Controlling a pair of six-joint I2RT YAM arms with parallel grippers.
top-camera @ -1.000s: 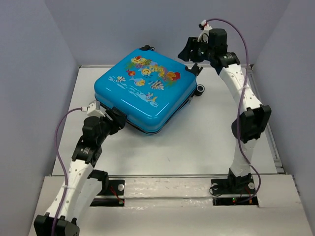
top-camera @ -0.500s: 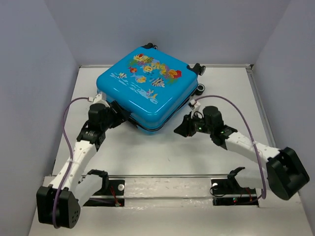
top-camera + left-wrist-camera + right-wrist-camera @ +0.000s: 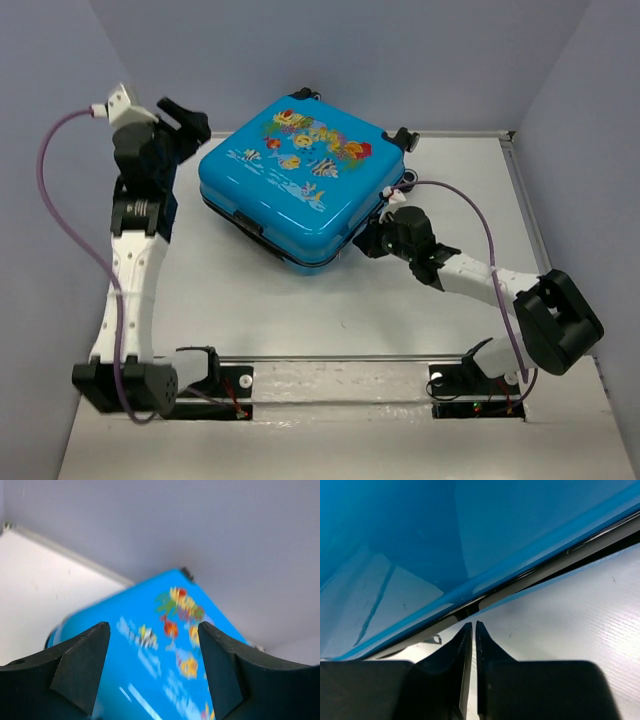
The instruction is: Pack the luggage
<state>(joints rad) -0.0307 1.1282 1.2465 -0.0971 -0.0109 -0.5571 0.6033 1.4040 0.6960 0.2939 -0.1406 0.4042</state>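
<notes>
**Top external: left claw up and wide, right claw nipped in at the luggage's seam**

Shows the luggage (image 3: pixel 300 190) closed, fish print up, lying aslant on the white table (image 3: pixel 300 320), much where it lay a second ago. Finds the left gripper (image 3: pixel 185 135) lifted high beside the luggage's far-left corner, no longer tucked low against its near-left corner as half a second back. Confirms, from the left wrist, wide-spread fingers (image 3: pixel 80 665) with nothing between them, only the blurred blue lid beyond.

Places the right gripper (image 3: pixel 372 240) low against the luggage's near-right edge, closer in than half a second ago and far from its perch above the far-right corner a second ago. Reveals, at the right wrist, fingertips (image 3: pixel 465 635) drawn almost together, a thin slit left, poised just at the black zipper seam (image 3: pixel 535 572) under the blue shell. Shows that nothing is pinched there.

Notes black wheels (image 3: pixel 400 138) jutting from the luggage's far-right side and a purple cable (image 3: pixel 42 165) looping out to the left of the luggage along the raised arm. Sets pale walls (image 3: pixel 350 60) close behind the luggage and on both sides of it. Puts the right forearm flat across the table at the luggage's near-right side, barring that flank, with the left arm standing upright along its left edge.
</notes>
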